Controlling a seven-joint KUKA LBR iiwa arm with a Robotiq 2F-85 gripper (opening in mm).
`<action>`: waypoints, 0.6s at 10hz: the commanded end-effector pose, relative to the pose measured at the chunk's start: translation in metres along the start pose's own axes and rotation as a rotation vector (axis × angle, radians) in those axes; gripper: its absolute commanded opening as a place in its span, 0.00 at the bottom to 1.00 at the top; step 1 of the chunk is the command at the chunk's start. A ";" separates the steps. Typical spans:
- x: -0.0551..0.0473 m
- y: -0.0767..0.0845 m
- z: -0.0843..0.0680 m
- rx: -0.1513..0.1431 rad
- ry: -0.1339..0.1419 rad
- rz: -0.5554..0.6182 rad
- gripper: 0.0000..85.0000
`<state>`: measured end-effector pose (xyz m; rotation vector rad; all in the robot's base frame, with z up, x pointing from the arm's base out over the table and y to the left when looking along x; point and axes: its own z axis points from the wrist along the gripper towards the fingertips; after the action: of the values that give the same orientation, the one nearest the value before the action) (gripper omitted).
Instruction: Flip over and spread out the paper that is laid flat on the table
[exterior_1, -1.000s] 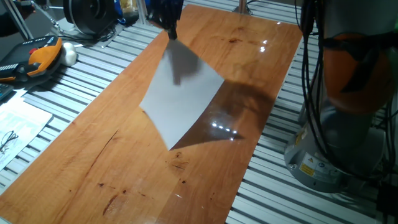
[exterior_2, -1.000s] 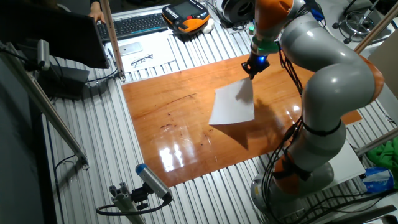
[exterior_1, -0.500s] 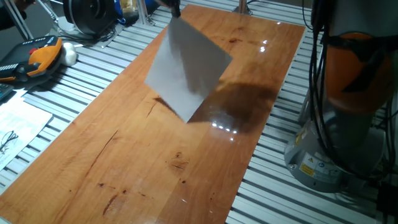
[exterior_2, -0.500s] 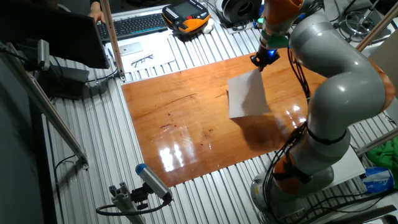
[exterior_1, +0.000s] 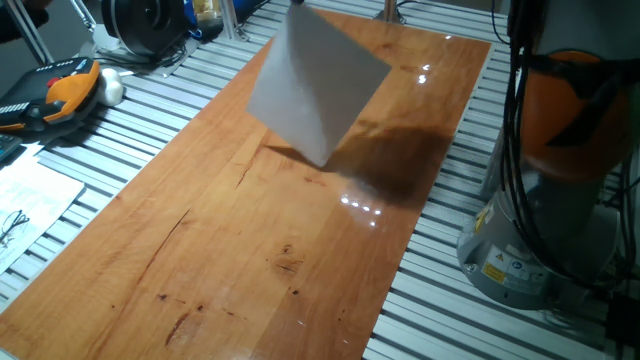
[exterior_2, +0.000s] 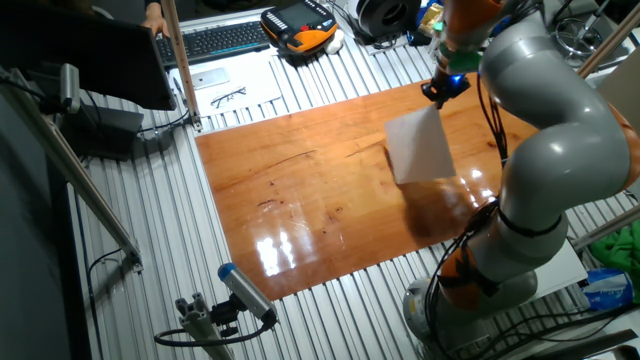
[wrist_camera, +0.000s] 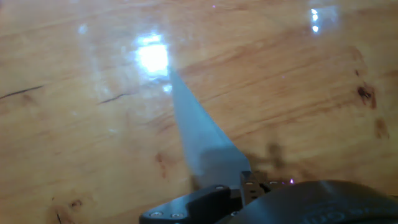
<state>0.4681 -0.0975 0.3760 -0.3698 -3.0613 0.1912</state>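
The paper (exterior_1: 318, 82) hangs in the air above the reddish-brown table (exterior_1: 230, 240), held by its top corner, plain white face showing. In the other fixed view the paper (exterior_2: 420, 148) hangs below my gripper (exterior_2: 446, 87), which is shut on its upper corner. In the hand view the paper (wrist_camera: 202, 142) runs edge-on away from the gripper (wrist_camera: 245, 183) toward the table (wrist_camera: 74, 93). In one fixed view the gripper is above the frame's top edge. The paper's lower corner is just above the wood.
Grey ribbed slats (exterior_1: 140, 110) surround the table. An orange-black pendant (exterior_1: 60, 92) and a printed sheet with glasses (exterior_1: 25, 205) lie at the left. The robot base (exterior_1: 540, 230) stands at the right. A keyboard (exterior_2: 215, 38) and a post (exterior_2: 180, 65) are behind.
The gripper has lifted the paper off the table and carried it up and toward the robot-base side; the sheet now hangs free instead of resting a corner on the wood.
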 end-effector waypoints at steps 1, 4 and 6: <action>0.002 -0.003 -0.002 0.013 0.002 0.051 0.00; 0.002 -0.002 -0.003 0.016 0.018 0.109 0.00; -0.007 0.013 0.004 0.020 0.018 0.134 0.00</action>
<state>0.4785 -0.0872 0.3697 -0.5752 -3.0153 0.2271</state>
